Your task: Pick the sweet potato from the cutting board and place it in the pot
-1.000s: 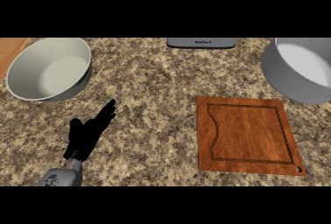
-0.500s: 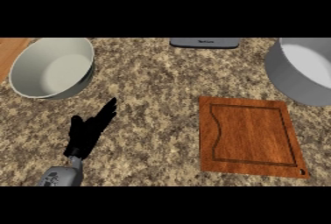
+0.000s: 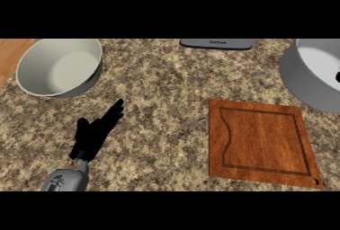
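grey device (image 3: 216,43) at the counter's far edge — label unreadable.

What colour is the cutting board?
Reddish-brown wood with a darker groove near its edge, clearest in the head view: the cutting board.

The pot (image 3: 312,76) runs off the right edge. A small dark shape (image 3: 337,76) there is unidentifiable. The grey object (image 3: 216,43) is cropped above.

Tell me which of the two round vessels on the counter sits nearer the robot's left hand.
The cream bowl at upper left: it lies just beyond the open left hand, while the grey pot sits at the far right edge, past the cutting board.
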You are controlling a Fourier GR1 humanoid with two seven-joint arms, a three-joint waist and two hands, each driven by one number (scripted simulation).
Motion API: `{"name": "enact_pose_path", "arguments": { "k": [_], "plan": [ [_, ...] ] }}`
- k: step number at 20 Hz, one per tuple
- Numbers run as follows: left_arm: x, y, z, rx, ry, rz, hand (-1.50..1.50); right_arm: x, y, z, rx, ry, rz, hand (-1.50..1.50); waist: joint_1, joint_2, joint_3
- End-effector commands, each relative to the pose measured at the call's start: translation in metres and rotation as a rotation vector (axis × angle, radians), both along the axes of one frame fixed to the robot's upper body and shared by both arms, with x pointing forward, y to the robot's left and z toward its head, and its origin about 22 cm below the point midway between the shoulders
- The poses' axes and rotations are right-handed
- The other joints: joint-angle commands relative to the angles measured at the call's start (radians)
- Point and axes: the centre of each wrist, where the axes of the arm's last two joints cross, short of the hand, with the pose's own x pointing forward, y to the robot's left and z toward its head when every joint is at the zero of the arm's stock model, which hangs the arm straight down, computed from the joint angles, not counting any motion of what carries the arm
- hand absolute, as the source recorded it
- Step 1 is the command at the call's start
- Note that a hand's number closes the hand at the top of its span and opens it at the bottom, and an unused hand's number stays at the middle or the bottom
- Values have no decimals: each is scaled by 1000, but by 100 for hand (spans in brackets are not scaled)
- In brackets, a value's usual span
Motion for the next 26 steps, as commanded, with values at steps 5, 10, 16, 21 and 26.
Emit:
{"name": "enact_pose_path", "arguments": {
  "k": [5,10,16,21,26],
  "plan": [
    [-5,0,-6,1,17,-14,0,24,29,-16,167,308,-145,-150,11,4,1],
    [1,6,8,-3,1,-4,0,19,27,-28,278,-78,-63,-150,6,8,6],
    [-8,2,-6,-13,2,7,0,28,29,21,384,-591,-99,-150,-7,3,4],
    [-15,1,-3,17,11,-1,0,18,8,24,382,-856,-258,-150,-15,-5,3],
    [-11,22,-18,-9,19,27,0,-3,-26,19,385,-1046,-299,-150,-43,-6,1]
  ]
}}
